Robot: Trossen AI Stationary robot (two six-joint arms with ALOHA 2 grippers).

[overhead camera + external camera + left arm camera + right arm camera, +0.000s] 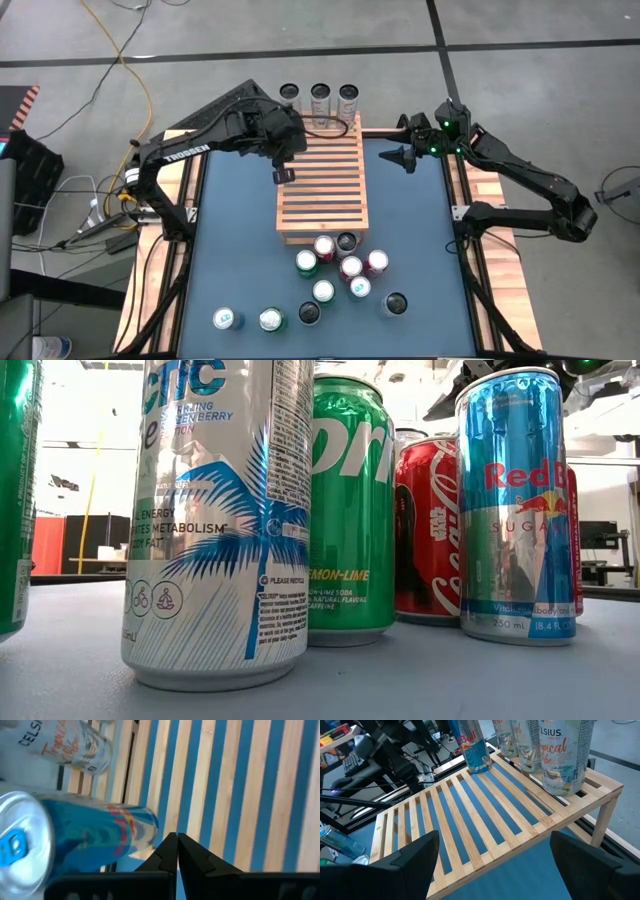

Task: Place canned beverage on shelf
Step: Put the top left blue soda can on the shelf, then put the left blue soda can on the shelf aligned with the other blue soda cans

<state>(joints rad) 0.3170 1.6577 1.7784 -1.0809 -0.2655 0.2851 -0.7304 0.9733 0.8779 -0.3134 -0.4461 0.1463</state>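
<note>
The left pincer [284, 176] is hanging over the left edge of the shelf [322, 190], its fingers pressed fully together with nothing between them; the left wrist view is showing the two tips meeting over bare slats, with a blue Red Bull can [75, 837] standing just beside them and apart from them. Four cans are standing upright on the shelf: the blue can at the left edge, under the left arm in the overhead view, and three dark-topped cans [319, 98] in a row along the far edge. The right pincer [400, 157] is waiting spread wide off the shelf's right side, holding nothing. The remaining cans [340, 268] are clustered on the bench just past the shelf's near edge, with four more cans [268, 319] toward the near edge of the bench. Judged step: the arm is between placements, and the next can is lying in the near cluster. To do this well, the left pincer is needing to lift clear of the slats before swinging, keeping away from the blue can so it does not tip. It should be reopening before descending, and choosing a can at the cluster's rim, since the middle ones are standing touching. Any can set on the slats should be standing square across them.
</note>
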